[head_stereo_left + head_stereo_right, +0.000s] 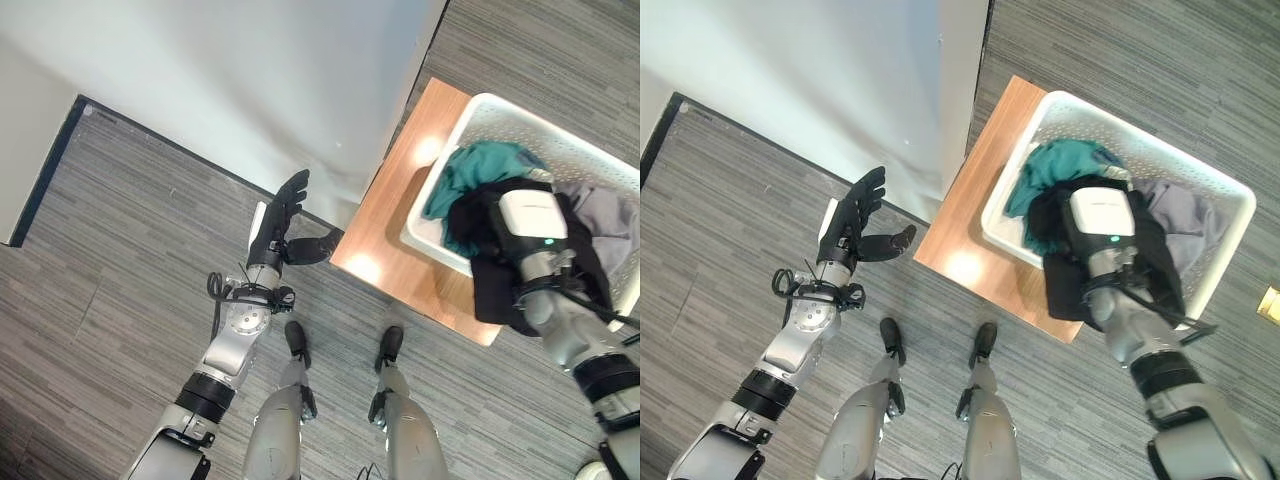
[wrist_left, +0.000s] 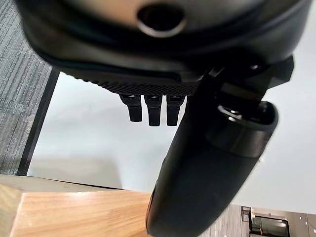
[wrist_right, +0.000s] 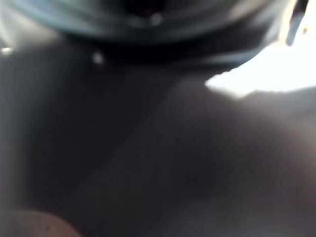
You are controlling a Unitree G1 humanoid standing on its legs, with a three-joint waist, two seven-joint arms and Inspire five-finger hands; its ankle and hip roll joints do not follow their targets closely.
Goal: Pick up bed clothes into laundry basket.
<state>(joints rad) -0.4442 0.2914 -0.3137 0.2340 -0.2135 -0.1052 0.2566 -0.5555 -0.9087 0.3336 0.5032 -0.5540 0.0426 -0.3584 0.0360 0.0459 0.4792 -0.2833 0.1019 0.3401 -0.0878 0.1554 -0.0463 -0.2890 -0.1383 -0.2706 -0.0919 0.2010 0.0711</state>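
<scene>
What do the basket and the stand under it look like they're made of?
The laundry basket looks like white moulded plastic, judging by its perforated walls and smooth rim. The stand beneath appears to be wood or wood-look laminate: warm brown grain with glossy light spots; which of the two, I can't tell.

A low wooden table (image 1: 970, 250) on grey floor (image 1: 720, 270) carries 1 white laundry basket (image 1: 1230, 200).

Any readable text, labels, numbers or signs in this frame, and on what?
None can be read. The white laundry basket, the clothes in it (teal, black, grey), the wooden table and the open left hand carry no legible print.
</scene>
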